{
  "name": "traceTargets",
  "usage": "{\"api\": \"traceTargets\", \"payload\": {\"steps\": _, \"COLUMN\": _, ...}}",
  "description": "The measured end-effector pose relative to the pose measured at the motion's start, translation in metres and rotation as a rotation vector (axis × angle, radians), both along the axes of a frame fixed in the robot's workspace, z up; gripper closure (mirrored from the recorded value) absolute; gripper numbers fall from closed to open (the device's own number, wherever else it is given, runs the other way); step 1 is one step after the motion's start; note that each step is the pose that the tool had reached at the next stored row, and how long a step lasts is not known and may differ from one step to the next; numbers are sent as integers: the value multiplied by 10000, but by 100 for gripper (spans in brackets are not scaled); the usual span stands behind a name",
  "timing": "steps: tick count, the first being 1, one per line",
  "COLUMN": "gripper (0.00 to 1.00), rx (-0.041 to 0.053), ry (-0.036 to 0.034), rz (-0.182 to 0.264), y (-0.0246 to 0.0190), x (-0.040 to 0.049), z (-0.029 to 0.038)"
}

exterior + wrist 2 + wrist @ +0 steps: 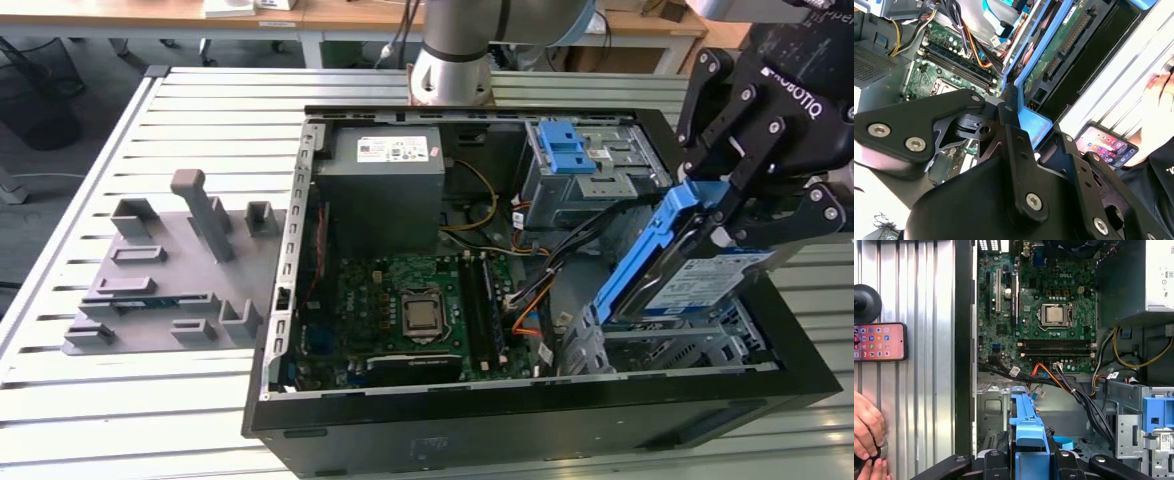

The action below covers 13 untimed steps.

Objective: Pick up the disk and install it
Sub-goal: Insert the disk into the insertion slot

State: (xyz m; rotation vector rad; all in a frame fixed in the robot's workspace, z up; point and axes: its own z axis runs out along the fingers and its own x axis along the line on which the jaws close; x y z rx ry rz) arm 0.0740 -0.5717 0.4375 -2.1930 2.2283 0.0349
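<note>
claw: clamped on the blue frame of the disk | disk: right of exterior view, tilted above bay of case | tilt apparently lines it up with the bay

White lettering marks the tool housing, upper right of the exterior view. A printed sticker sits on the power supply, upper centre; another on the disk, both too small to read.
</note>
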Motion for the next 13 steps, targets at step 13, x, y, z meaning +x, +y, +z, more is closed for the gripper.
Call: {"api": "traceTargets", "payload": {"steps": 13, "gripper": 63, "rx": 8, "ry": -1, "rz": 0, "y": -37, "x": 0, "z": -78}}
